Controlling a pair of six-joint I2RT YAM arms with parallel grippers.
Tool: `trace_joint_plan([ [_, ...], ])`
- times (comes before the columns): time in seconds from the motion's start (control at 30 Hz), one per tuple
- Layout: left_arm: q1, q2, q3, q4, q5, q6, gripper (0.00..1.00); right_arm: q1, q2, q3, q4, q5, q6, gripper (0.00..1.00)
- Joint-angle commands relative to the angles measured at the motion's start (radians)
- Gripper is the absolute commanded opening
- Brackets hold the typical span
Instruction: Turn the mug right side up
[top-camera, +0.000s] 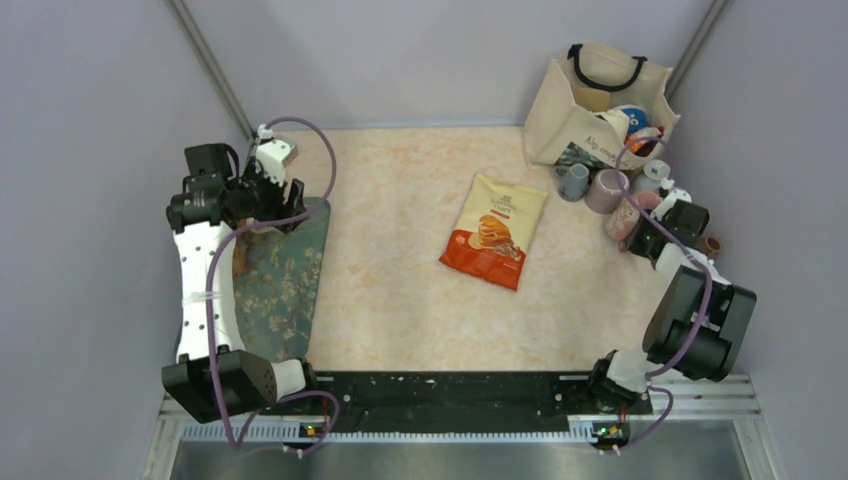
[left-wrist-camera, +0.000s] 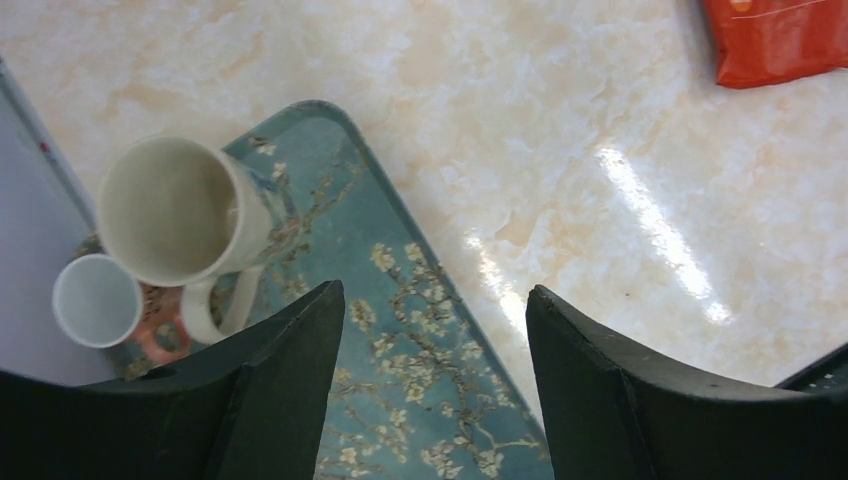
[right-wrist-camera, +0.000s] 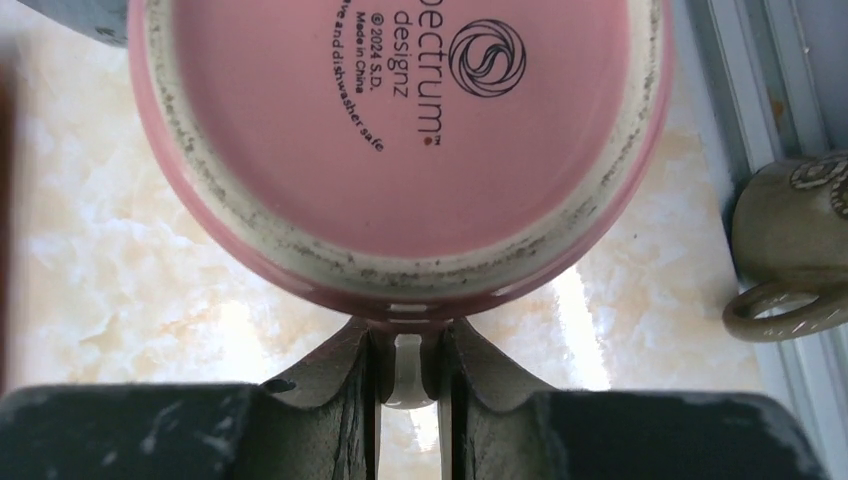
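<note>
The pink mug (right-wrist-camera: 400, 120) is upside down on the table, its stamped base facing the right wrist camera. It shows in the top view (top-camera: 621, 222) at the right edge of the table. My right gripper (right-wrist-camera: 408, 350) is shut on the mug's handle (right-wrist-camera: 407, 372), which sits between the two fingers; it also shows in the top view (top-camera: 640, 235). My left gripper (left-wrist-camera: 435, 300) is open and empty above the floral tray (left-wrist-camera: 420, 330), far left in the top view (top-camera: 288, 195).
A cream mug (left-wrist-camera: 170, 210) and a small white cup (left-wrist-camera: 95, 300) stand upright on the tray. A snack bag (top-camera: 495, 232) lies mid-table. A tote bag (top-camera: 590, 105), a grey mug (top-camera: 572, 182) and a lilac mug (top-camera: 606, 190) stand at the back right. An olive mug (right-wrist-camera: 790, 240) is beside the right wall.
</note>
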Motion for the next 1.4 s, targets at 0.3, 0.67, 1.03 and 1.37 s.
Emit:
trace_joint_plan([
  [0.3,-0.184,-0.042,-0.106,0.100,0.050,-0.249,0.71,0.042,-0.395,-0.109,0.112,-0.222,0.447,0.00],
  [0.67,-0.201,-0.090,-0.163,0.514,0.385,-0.822,0.76,0.521,-0.542,0.000,0.200,-0.112,0.676,0.00],
  [1.03,-0.354,-0.037,-0.111,0.693,0.470,-1.125,0.79,1.070,-0.368,0.158,0.555,0.122,0.771,0.00],
  [1.37,-0.369,-0.004,-0.136,0.808,0.479,-1.268,0.74,1.208,-0.230,0.253,0.756,0.130,0.816,0.00],
])
